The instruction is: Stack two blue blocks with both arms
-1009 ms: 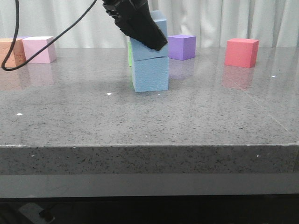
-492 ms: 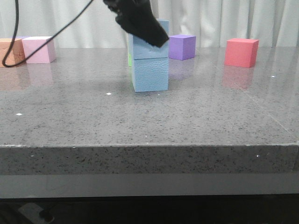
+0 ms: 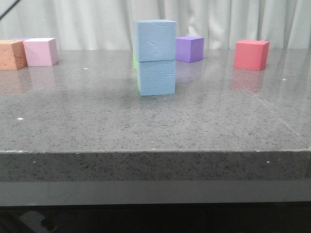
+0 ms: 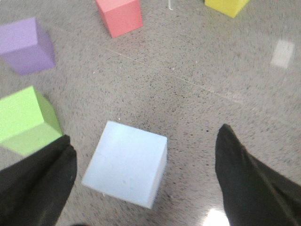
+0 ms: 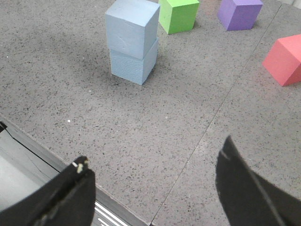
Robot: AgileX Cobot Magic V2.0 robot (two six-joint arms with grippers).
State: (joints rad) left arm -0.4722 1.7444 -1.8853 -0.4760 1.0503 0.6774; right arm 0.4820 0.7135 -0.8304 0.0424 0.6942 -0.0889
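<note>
Two pale blue blocks stand stacked near the middle of the table. The upper blue block [image 3: 154, 40] rests on the lower blue block [image 3: 156, 77], turned slightly askew. The stack also shows in the right wrist view, upper [image 5: 131, 27] on lower [image 5: 133, 64]. In the left wrist view I look down on the upper block's top [image 4: 126, 162]. My left gripper [image 4: 146, 165] is open and empty above it, fingers wide on either side, not touching. My right gripper [image 5: 153, 179] is open and empty over the table's near edge. Neither gripper shows in the front view.
A green cube [image 4: 26, 120] sits just behind the stack. A purple cube [image 3: 189, 48] and a red cube [image 3: 251, 54] stand at the back right, a pink cube [image 3: 41, 51] and an orange cube [image 3: 12, 54] at the back left. A yellow cube [image 4: 225, 5] lies farther off.
The left gripper has let go of the upper blue block and risen out of the front view. The block stays on the lower one.
</note>
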